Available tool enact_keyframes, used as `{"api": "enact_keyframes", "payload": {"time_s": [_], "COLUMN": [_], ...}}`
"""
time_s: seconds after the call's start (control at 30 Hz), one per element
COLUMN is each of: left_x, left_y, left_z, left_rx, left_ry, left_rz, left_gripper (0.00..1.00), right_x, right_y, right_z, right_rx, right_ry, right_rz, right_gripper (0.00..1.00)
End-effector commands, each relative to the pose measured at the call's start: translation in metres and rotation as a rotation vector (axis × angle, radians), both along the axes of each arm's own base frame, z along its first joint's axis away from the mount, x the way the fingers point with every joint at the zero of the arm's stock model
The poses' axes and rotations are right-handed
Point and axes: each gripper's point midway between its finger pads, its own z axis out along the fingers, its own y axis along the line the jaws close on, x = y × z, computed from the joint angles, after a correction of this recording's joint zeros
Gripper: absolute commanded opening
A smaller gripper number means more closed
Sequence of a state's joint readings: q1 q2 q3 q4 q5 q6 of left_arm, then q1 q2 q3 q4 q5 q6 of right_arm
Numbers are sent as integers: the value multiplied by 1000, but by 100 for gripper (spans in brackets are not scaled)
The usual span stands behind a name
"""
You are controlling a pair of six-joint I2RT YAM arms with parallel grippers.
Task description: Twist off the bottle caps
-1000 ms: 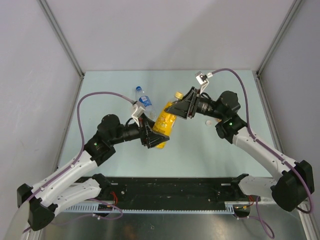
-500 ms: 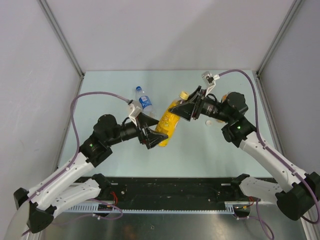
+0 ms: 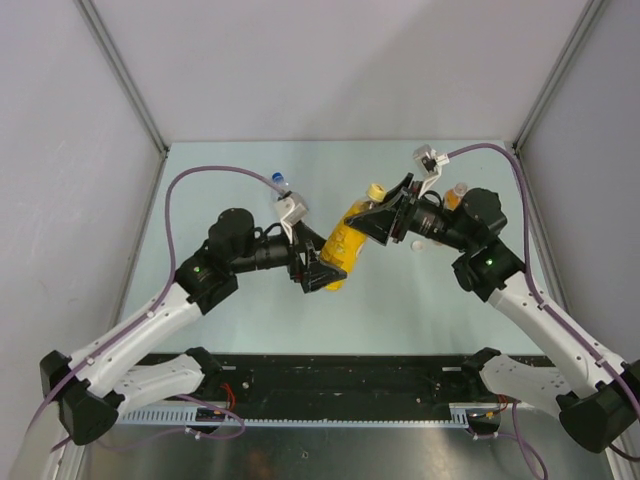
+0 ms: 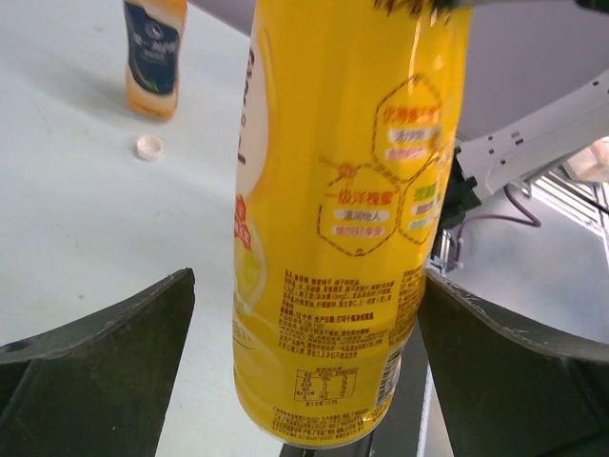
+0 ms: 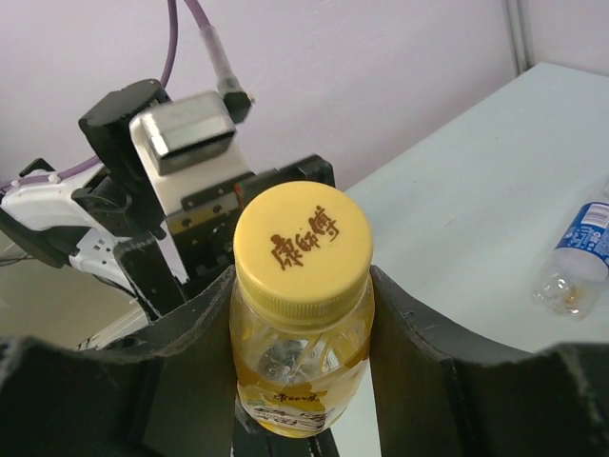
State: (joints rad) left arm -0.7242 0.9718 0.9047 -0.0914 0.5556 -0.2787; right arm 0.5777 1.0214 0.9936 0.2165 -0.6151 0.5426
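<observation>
The yellow bottle (image 3: pixel 344 245) hangs tilted over the table, its yellow cap (image 3: pixel 376 190) on top. My right gripper (image 3: pixel 386 216) is shut on its shoulder just under the yellow cap (image 5: pixel 303 243). My left gripper (image 4: pixel 304 371) is open around the yellow bottle's (image 4: pixel 343 219) base, with a gap on the left side. The clear bottle's blue cap (image 3: pixel 277 178) peeks from behind my left arm. The clear bottle (image 5: pixel 576 262) lies on the table. The orange bottle (image 4: pixel 154 57) stands with a whitish cap (image 4: pixel 149 147) loose beside it.
The orange bottle (image 3: pixel 456 195) is half hidden behind my right arm, and the whitish cap (image 3: pixel 417 245) lies just under that arm. Grey walls close in the table (image 3: pixel 200 190) on three sides. A black rail (image 3: pixel 340 375) runs along the near edge.
My left gripper has opened off the yellow bottle. Both arms and the bottle have shifted a little to the right. My left arm now covers most of the clear bottle.
</observation>
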Motion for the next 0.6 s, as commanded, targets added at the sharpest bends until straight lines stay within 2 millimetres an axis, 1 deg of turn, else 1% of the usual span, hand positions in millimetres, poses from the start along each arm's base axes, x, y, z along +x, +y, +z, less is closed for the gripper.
{"api": "enact_keyframes", "payload": {"time_s": [0.0,0.1,0.2,0.3,0.43,0.53,0.57], "left_x": [-9,-11,-13,-17,-21,-22,-22], "left_y": [-4,-5,-8,-11,-15,-16,-16], "left_z": [-5,-12,-19,-24,-23,-23,-23], "left_rx": [21,30,41,45,43,43,43], "left_ry": [6,20,42,61,73,73,70], "left_rz": [-84,-103,-128,-165,-205,-222,-221], "left_gripper": [99,99,95,84,65,53,49], "right_x": [-5,-3,-2,-2,0,-1,-1], "right_y": [-13,-15,-16,-15,-14,-14,-14], "right_z": [36,37,37,36,34,34,35], "right_rx": [51,54,53,53,50,50,51], "right_ry": [-95,-95,-94,-93,-85,-87,-91], "right_rz": [-46,-60,-65,-63,-60,-58,-59], "right_gripper": [28,28,27,28,29,36,42]}}
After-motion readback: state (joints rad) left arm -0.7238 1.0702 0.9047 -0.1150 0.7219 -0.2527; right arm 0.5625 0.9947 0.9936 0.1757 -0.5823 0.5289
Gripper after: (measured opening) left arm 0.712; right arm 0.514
